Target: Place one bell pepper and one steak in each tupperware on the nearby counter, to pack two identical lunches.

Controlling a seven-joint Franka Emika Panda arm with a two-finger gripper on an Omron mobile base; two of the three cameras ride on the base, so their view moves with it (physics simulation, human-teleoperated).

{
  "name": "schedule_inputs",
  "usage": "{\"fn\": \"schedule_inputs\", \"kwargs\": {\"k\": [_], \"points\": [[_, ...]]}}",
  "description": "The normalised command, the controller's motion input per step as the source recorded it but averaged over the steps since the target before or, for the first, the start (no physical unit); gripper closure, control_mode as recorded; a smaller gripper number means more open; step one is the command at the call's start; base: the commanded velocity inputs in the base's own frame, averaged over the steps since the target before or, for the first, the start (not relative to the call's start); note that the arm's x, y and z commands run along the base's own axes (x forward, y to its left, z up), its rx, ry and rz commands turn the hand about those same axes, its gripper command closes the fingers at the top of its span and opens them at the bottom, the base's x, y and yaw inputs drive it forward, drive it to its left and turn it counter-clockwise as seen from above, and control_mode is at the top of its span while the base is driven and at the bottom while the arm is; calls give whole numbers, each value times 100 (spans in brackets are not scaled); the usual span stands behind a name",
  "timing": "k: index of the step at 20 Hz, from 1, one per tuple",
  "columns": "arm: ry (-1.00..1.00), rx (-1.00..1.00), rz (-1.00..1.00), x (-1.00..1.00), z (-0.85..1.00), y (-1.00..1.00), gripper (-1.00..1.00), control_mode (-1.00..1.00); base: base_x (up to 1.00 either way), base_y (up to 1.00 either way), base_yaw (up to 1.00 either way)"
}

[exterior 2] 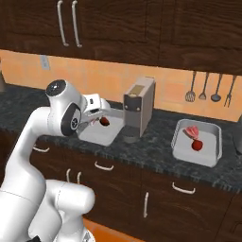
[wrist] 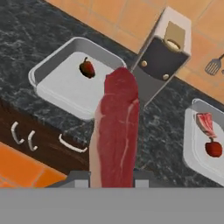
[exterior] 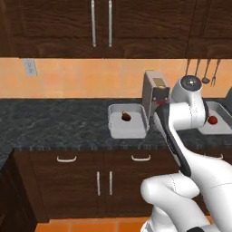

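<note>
My gripper (wrist: 111,178) is shut on a steak (wrist: 116,131), a long pinkish-red slab with pale streaks that hangs above the counter (exterior: 54,122). It hovers near the right edge of the left tupperware (wrist: 65,89), which holds one bell pepper (wrist: 87,68). In the left base view this tupperware (exterior: 128,130) and its bell pepper (exterior: 126,116) lie just left of my hand. The right tupperware (wrist: 192,151) holds a second steak (wrist: 204,123) and a second bell pepper (wrist: 213,148). They show again in the right base view as the tupperware (exterior 2: 208,153), steak (exterior 2: 190,132) and pepper (exterior 2: 197,145).
A tall grey appliance (exterior 2: 139,106) stands on the counter between the two containers, close to my hand. Kitchen utensils (exterior 2: 208,87) hang on the orange tiled wall at the back right. Dark wood cabinets (exterior: 102,181) with silver handles sit below the counter edge.
</note>
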Motion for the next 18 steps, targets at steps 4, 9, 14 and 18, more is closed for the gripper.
{"fn": "schedule_inputs", "kwargs": {"k": [4, 9, 14, 18], "points": [[0, 0, 0, 0, 0, 0, 100, 100, 46, 96, -27], [0, 0, 0, 0, 0, 0, 100, 100, 81, 20, -25], [0, 0, 0, 0, 0, 0, 100, 100, 25, 2, -28], [0, -10, -29, -5, -58, 0, 100, -100, 0, 0, 0]]}}
